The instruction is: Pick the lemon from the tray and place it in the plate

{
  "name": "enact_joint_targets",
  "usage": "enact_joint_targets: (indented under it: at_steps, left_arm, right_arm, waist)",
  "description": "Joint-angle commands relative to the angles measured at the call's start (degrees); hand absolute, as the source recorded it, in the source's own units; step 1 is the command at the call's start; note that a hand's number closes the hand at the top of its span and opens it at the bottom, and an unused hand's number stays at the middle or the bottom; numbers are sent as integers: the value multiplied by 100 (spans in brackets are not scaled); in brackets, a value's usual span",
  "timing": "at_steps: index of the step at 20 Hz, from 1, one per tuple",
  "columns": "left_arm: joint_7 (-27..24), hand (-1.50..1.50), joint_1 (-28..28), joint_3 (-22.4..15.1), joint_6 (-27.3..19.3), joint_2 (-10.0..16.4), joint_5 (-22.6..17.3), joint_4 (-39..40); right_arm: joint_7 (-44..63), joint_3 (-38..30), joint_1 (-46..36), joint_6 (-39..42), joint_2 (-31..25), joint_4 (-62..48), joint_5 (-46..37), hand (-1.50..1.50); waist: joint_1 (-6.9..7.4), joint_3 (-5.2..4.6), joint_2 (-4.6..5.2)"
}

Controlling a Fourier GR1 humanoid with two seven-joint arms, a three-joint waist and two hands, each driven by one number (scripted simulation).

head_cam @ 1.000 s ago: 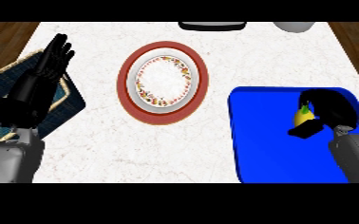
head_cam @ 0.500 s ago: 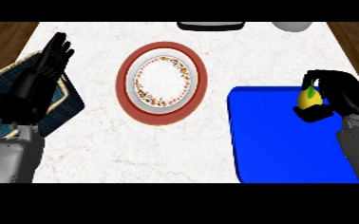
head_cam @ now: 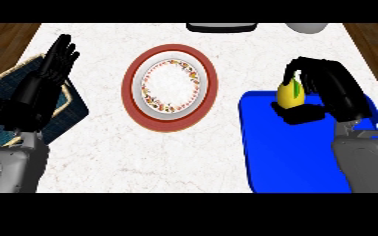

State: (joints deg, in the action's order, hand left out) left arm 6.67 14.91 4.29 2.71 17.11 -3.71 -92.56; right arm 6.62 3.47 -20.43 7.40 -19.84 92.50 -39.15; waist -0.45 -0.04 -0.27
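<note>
Fingers (head_cam: pixel 310 65) round lemon (head_cam: pixel 290 94) (right hand (head_cam: pixel 336 92))

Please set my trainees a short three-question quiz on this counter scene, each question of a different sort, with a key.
1. Multiple choice: which hand is curled round the lemon? A. left B. right C. neither
2. True or false: the left hand is open and holds nothing.
3. Fill in: in the view, the plate lies to the ___ of the blue tray.
Key: 1 B, the right hand; 2 true; 3 left.
</note>
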Motion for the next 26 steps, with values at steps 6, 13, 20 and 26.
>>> enact_joint_targets:
  at_steps: [6,13,20,26]
  left_arm:
    - [-264,0,249,148,243,10,31,446]
    - [-242,0,248,179,203,-60,91,411]
    - [-45,0,292,-102,84,-262,297,170]
    - [-4,0,111,-38,218,-247,154,-53]
  right_arm:
    - [864,733,-618,259,1029,414,-209,150]
    - [1469,902,-1975,47,1956,-756,-241,150]
    - [1553,1544,-3282,-1438,1979,-3206,335,150]
    - [1056,1765,-4051,-2208,1983,-5019,584,150]
  waist:
    - [52,2,32]
    - [86,2,35]
    - [236,2,59]
    - [370,2,96]
